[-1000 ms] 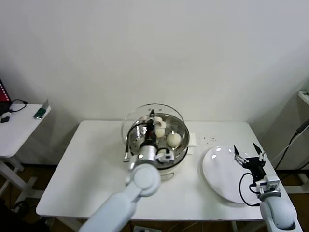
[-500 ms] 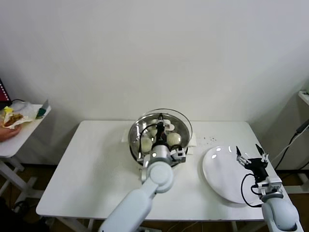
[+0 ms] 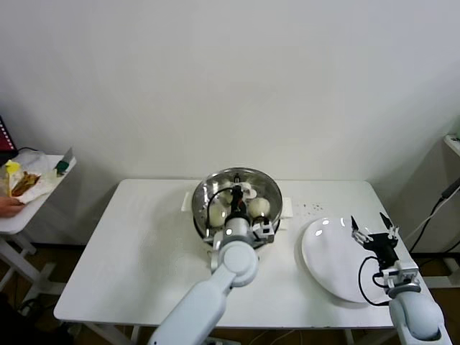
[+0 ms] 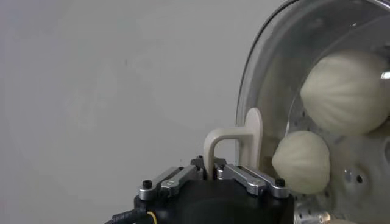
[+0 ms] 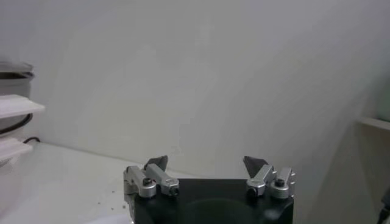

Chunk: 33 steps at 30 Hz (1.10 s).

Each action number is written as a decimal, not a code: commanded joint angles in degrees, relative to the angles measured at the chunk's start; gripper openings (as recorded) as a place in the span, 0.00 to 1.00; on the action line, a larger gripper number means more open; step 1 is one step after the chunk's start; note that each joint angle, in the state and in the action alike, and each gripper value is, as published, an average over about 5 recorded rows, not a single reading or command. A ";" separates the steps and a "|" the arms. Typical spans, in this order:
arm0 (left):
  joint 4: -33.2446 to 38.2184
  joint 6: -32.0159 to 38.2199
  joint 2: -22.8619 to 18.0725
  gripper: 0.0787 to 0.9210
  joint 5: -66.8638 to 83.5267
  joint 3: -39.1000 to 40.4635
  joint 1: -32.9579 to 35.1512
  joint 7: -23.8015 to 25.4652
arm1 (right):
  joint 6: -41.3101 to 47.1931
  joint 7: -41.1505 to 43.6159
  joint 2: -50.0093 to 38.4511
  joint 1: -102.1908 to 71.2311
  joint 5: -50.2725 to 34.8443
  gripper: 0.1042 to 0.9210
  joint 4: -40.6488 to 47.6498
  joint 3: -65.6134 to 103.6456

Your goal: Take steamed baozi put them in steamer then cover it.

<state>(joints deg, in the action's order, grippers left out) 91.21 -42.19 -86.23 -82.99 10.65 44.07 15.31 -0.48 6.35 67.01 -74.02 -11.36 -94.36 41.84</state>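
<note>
The steamer (image 3: 199, 210) stands at the table's back middle, with the baozi (image 3: 218, 213) inside it. The glass cover (image 3: 262, 185) lies over the steamer. My left gripper (image 3: 238, 197) is shut on the cover's white bar handle (image 3: 243, 190). In the left wrist view the fingers of the gripper (image 4: 211, 167) clamp the handle (image 4: 234, 141), and two baozi (image 4: 347, 91) show through the cover (image 4: 259, 70). My right gripper (image 3: 373, 230) is open and empty above the white plate (image 3: 327, 266); it also shows in the right wrist view (image 5: 206, 163).
A side table at the far left holds a food wrapper (image 3: 25, 181), with a person's hand at it. Dark crumbs (image 3: 309, 208) lie on the table between steamer and plate. A shelf edge (image 3: 453, 140) stands at the far right.
The left gripper brought the cover from tilted up over the steamer's left side down level onto the steamer. A hand with food came in at the side table. The right arm barely moved.
</note>
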 commanded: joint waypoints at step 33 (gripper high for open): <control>14.90 -2.81 7.43 0.54 4.28 3.03 2.17 3.84 | 5.00 1.27 -0.15 -0.03 -1.47 0.88 -1.31 1.21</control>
<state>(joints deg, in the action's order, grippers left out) 94.96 -42.24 -82.74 -81.30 12.71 44.20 17.65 2.90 7.67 66.97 -74.28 -12.42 -95.65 43.05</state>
